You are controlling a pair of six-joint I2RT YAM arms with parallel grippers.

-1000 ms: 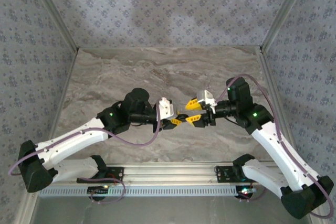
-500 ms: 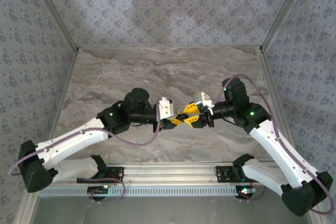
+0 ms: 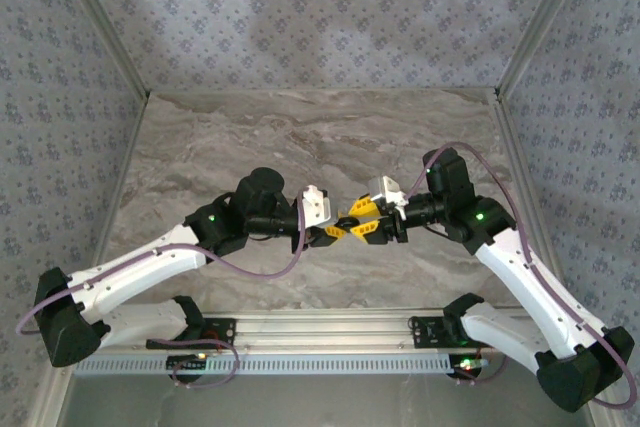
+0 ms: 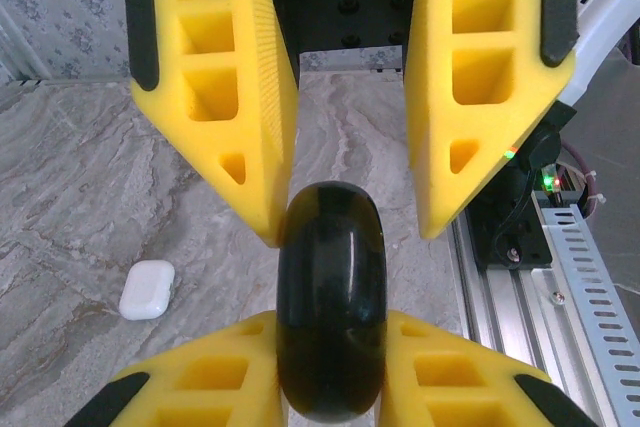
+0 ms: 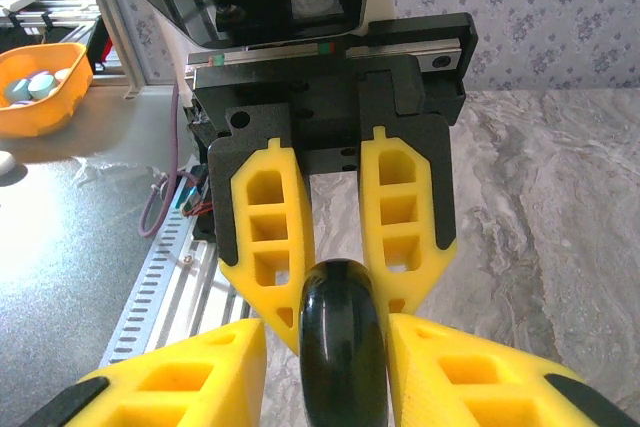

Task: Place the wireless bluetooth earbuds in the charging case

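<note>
left gripper: you had the left gripper (image 4: 332, 347) clamped tight on the black charging case (image 4: 330, 277), with a yellow pad (image 4: 200, 387) pressed against each side of it.
right gripper: your right gripper (image 5: 328, 347) faced the left one head-on. Its jaws were partly apart and straddled the other end of the case. One finger (image 4: 250, 147) touched the case, the other stood off with a clear gap, so this was not a grip.
black charging case: it was held off the table (image 4: 80, 177) between the two grippers, near the middle of the workspace and toward your near edge in the top view. It looked glossy and rounded, and was seen edge-on from both wrists.
case lid: you couldn't tell whether it was open or closed.
white case: a small white rounded case (image 4: 147, 290) lay flat on the marble, well apart from the grippers.
rail: an aluminium rail (image 4: 570, 277) ran along the near edge of the table.
orange bowl: an orange bowl (image 5: 35, 87) sat off the table behind the left arm, with small things in it too blurred to name.
</note>
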